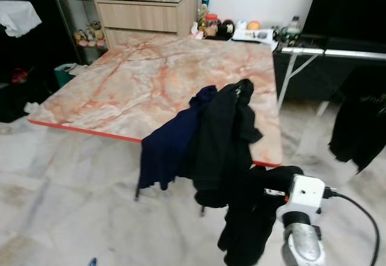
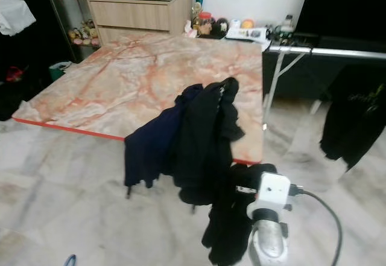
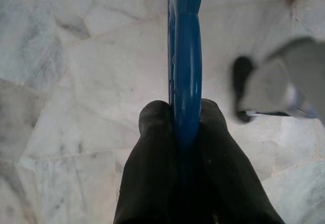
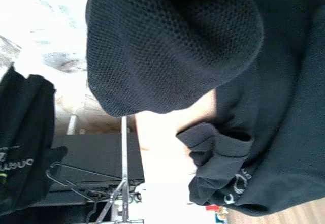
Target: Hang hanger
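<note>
The left pincer (image 3: 185,132) is clamped on a glossy blue hanger (image 3: 187,56): its two black fingers (image 3: 152,153) press the plastic bar from both sides, and the bar runs straight out ahead of them over the pale marble floor (image 3: 76,82). Only this one curved stretch of the hanger can be seen; its hook and its far end are cut off. In the left eye view a small blue tip (image 1: 91,261) shows at the bottom edge, low on the robot's left. A grey blurred shape (image 3: 284,87) beside the hanger cannot be made out.

The right arm (image 1: 300,224), with its white wrist housing and black cable, reaches forward low on the right into a heap of black clothing (image 1: 253,218) hanging below the table edge. The right pincer is buried in that cloth, so it is not possible to tell whether its fingers are apart or together. The right wrist view shows knitted black fabric (image 4: 172,46) close up.

Beyond, a black garment (image 1: 226,133) and a navy garment (image 1: 172,142) drape over the near red-trimmed edge of the marble-patterned table (image 1: 132,85). Open floor lies to the left of the clothes. To the right stands a metal clothes rail (image 1: 338,53) with a dark shirt (image 1: 362,127) hanging from it, well apart from the hanger. At the back are a wooden drawer unit (image 1: 148,15) and small clutter, too small to identify.
</note>
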Motion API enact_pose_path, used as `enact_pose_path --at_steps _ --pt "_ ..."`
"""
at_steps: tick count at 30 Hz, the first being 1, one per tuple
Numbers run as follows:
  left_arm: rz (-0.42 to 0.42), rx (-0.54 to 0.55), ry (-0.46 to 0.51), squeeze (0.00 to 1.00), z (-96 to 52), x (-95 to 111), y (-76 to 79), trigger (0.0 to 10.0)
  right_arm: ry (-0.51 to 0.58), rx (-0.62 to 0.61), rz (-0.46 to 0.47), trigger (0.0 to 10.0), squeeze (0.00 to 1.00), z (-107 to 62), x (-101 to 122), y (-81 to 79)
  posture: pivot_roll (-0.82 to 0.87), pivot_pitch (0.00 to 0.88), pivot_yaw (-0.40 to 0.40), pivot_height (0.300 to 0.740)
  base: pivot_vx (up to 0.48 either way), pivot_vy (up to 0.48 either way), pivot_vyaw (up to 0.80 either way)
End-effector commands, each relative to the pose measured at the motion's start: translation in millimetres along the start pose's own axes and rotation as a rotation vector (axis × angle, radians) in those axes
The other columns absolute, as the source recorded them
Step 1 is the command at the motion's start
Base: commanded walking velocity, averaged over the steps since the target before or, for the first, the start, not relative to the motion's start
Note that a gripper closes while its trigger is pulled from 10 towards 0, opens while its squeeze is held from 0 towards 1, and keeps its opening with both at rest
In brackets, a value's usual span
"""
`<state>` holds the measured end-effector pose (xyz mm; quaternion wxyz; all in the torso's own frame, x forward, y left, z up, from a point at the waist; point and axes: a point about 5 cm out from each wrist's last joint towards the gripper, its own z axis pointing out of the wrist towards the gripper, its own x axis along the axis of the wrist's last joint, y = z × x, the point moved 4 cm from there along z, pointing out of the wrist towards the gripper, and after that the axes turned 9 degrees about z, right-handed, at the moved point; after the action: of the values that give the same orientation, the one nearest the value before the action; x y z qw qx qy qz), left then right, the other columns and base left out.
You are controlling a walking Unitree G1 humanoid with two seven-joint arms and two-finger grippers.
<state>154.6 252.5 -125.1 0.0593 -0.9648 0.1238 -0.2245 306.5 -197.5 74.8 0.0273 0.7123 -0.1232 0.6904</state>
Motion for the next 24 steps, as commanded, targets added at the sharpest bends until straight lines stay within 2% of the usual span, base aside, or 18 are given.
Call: enact_pose_path --at_steps 1,2,5,6,9,13,16,17,24 --pt "0.004 0.013 -0.019 0.00 0.4 -3.6 2.5 10.0 0.056 0.023 0.006 10.0 0.00 3.8 14.7 -8.9 0.10 0.034 0.010 0.740 0.000 0.431 0.00" --pt "0.006 0.005 -0.018 0.00 2.3 -2.0 12.5 10.0 0.058 0.024 0.004 10.0 0.00 4.0 15.2 -9.0 0.10 0.034 0.010 0.740 0.000 0.405 0.00" --pt "0.016 -0.005 -0.016 0.00 4.9 1.0 28.0 10.0 0.062 0.025 0.004 10.0 0.00 4.2 16.6 -9.4 0.10 0.035 0.009 0.740 0.000 0.199 0.00" --pt "0.020 -0.014 -0.011 0.00 6.8 5.4 40.2 10.0 0.066 0.025 0.003 10.0 0.00 4.5 17.7 -9.9 0.10 0.035 0.009 0.740 0.000 0.000 0.00" --pt "0.018 -0.025 -0.001 0.00 8.4 11.2 51.2 10.0 0.079 0.027 0.002 10.0 0.00 5.4 21.8 -11.4 0.10 0.035 0.009 0.740 0.000 0.000 0.00" --pt "0.020 -0.036 0.016 0.00 10.1 20.9 63.9 10.0 0.129 0.031 0.006 10.0 0.00 9.3 37.8 -14.7 0.10 0.033 0.010 0.740 0.000 0.000 0.00" --pt "0.013 -0.044 0.027 0.00 11.1 28.9 76.8 10.0 0.200 0.041 0.008 10.0 0.00 16.3 61.4 -19.5 0.10 0.033 0.010 0.740 0.000 0.000 0.00" --pt "0.024 -0.041 0.018 0.00 10.9 25.8 71.5 10.0 0.253 0.048 0.013 10.0 0.00 20.8 78.5 -22.9 0.10 0.025 0.012 0.740 0.000 0.000 0.00" --pt "0.023 -0.030 0.007 0.00 9.6 17.8 56.4 10.0 0.379 0.077 0.005 10.0 0.00 27.8 121.9 -33.4 0.10 0.017 0.009 0.740 0.000 0.000 0.00"
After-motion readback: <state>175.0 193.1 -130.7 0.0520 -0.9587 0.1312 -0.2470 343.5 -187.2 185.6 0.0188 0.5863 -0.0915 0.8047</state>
